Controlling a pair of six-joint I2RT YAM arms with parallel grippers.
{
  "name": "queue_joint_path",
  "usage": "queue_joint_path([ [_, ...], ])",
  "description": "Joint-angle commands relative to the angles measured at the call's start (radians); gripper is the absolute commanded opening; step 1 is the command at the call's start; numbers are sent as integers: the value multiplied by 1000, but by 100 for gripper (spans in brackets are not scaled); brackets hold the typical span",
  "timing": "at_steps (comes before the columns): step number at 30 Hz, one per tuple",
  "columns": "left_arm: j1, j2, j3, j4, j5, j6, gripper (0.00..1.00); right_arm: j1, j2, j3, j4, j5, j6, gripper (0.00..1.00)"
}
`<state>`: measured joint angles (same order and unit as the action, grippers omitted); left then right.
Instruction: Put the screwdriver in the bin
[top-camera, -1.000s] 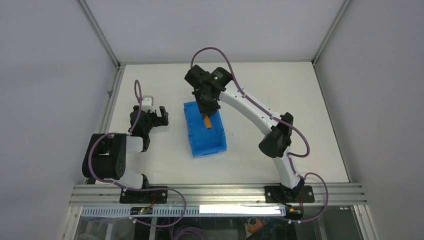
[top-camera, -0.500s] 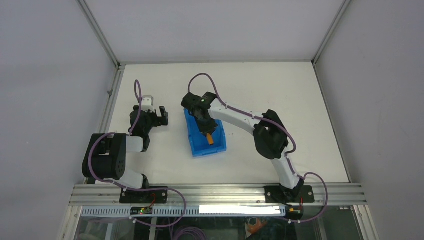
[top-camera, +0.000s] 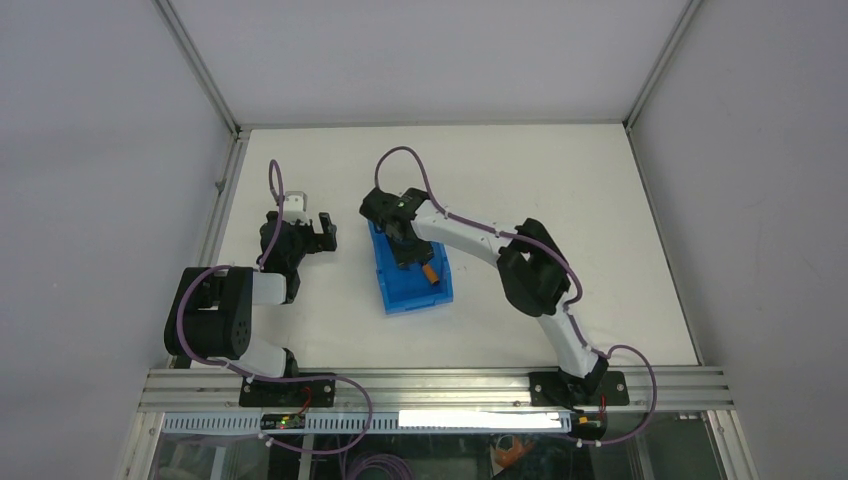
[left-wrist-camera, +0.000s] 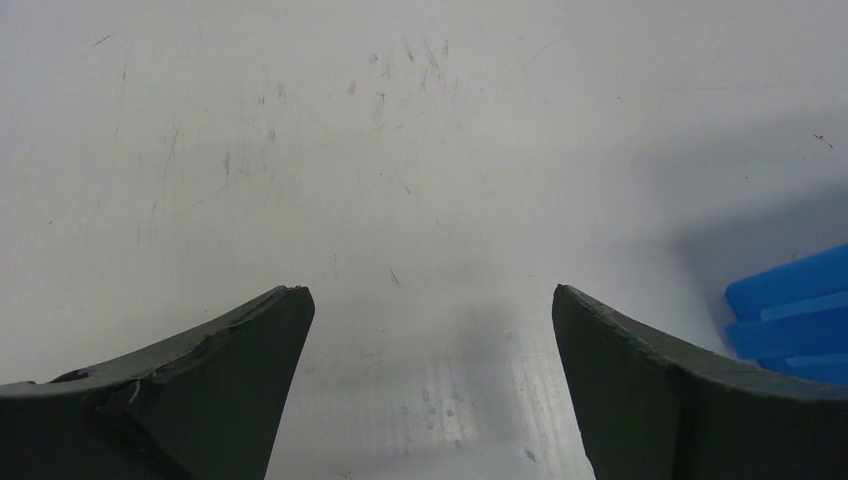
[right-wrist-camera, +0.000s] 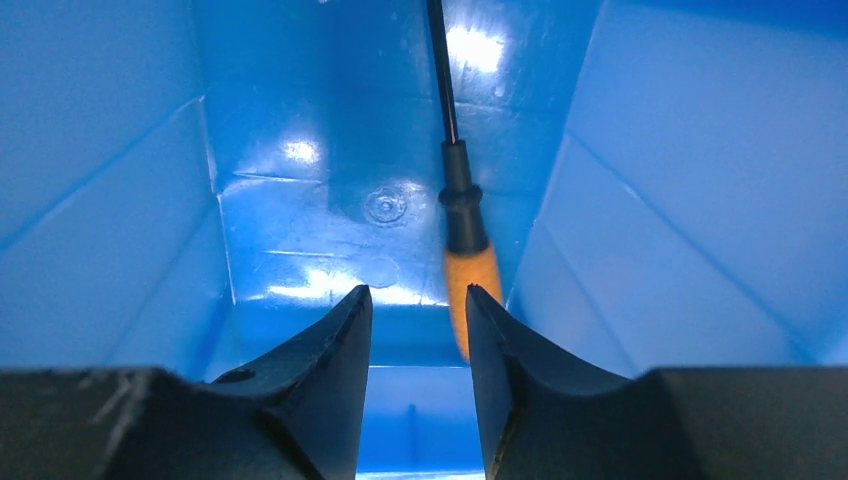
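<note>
Screwdriver (right-wrist-camera: 462, 240): slim, orange-handled, just lying in bright blue plastic bin (right-wrist-camera: 120, 150);
Right gripper (right-wrist-camera: 418, 292): jaws parted, empty;
Left gripper (left-wrist-camera: 430, 290): spread wide, empty

**Screwdriver** (right-wrist-camera: 458, 205): small and slim, with a short orange handle, a black collar and a thin dark shaft. It is lying inside the bin, on the floor close along one side wall. In the top view its orange handle is showing toward the bin's near right corner.

**Bin** (top-camera: 408, 297): rectangular, bright blue plastic, with raised walls and an open top. It is sitting upright on the white counter (top-camera: 560, 180), its long axis running roughly near to far and slightly skewed.
</note>
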<state>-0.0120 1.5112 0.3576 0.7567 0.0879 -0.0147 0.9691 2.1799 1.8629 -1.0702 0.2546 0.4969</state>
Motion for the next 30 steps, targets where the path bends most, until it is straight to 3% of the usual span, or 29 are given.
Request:
queue_joint_path([
  [1, 1, -5, 18, 63, 18, -2, 99, 0, -106, 72, -17, 69, 5, 41],
  [6, 1, -4, 18, 64, 18, -2, 99, -2, -258, 75, 1, 77, -56, 45],
  [8, 1, -4, 18, 64, 18, -2, 99, -14, -329, 49, 16, 80, -82, 63],
  [10, 2, -4, 18, 64, 18, -2, 99, -39, -411, -5, 55, 103, -103, 92],
  [11, 1, -5, 18, 64, 18, -2, 99, -56, -471, -66, 80, 122, -122, 99],
  [16, 1, -5, 18, 64, 18, -1, 99, -239, -710, -365, 287, 65, -172, 99],
  [23, 1, -4, 19, 64, 19, -2, 99, -550, -1074, -904, 647, -13, -237, 99],
  [26, 1, -5, 18, 63, 18, -1, 99, -609, -1179, -1079, 772, 21, -228, 99],
  [30, 1, -5, 19, 64, 17, -2, 99, -619, -1260, -1213, 811, 84, -194, 99],
])
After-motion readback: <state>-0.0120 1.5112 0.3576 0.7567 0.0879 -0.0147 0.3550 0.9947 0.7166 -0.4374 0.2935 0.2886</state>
